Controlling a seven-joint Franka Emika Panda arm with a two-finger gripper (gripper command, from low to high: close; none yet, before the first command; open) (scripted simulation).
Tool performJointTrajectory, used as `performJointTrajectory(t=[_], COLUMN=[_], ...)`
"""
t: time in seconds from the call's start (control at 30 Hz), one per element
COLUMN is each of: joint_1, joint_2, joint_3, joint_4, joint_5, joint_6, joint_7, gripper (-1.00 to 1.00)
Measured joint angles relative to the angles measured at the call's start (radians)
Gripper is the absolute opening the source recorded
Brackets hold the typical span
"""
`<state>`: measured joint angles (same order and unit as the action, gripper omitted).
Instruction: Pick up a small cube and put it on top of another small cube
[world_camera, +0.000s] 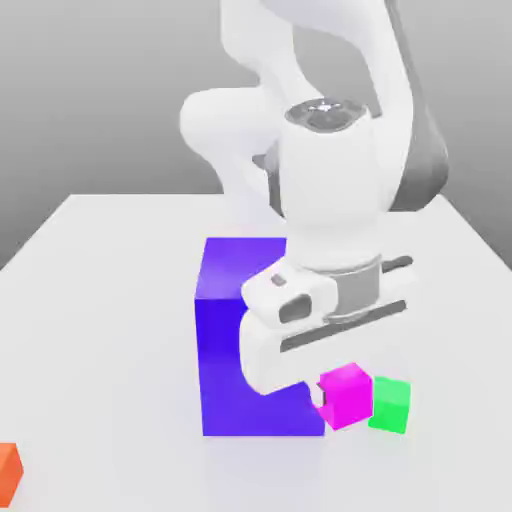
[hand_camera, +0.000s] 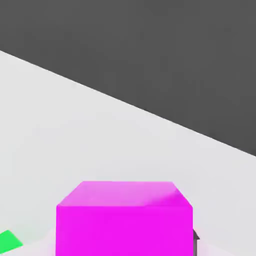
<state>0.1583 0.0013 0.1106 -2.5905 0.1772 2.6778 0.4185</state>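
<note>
The magenta cube (world_camera: 346, 396) is sitting clamped in the gripper (world_camera: 334, 398), low and right of centre. The green cube (world_camera: 390, 405) is standing just to its right; the big blue-violet block (world_camera: 240, 340) is crowding its left. An orange cube (world_camera: 8, 474) is lying at the lower-left edge of the table (world_camera: 100, 300).

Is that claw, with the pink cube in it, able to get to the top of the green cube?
Probably yes. The claw is shut on the pink cube, right beside the green cube, whose top is bare. The big blue block stands on the other side, out of the way.
</note>
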Motion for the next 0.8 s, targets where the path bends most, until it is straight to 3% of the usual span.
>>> performJointTrajectory(t=[0.3, 0.7, 0.73, 0.8], joint_1=[0.136, 0.142, 0.142, 0.142], joint_2=[-0.086, 0.111, 0.131, 0.131], joint_3=[0.087, 0.063, 0.062, 0.062], joint_4=[-0.150, -0.150, -0.151, -0.151], joint_5=[-0.141, -0.258, -0.269, -0.269], joint_6=[-0.005, 0.176, 0.194, 0.194], joint_7=[0.149, 0.234, 0.241, 0.241], gripper=[-1.00, -1.00, 1.00, 1.00])
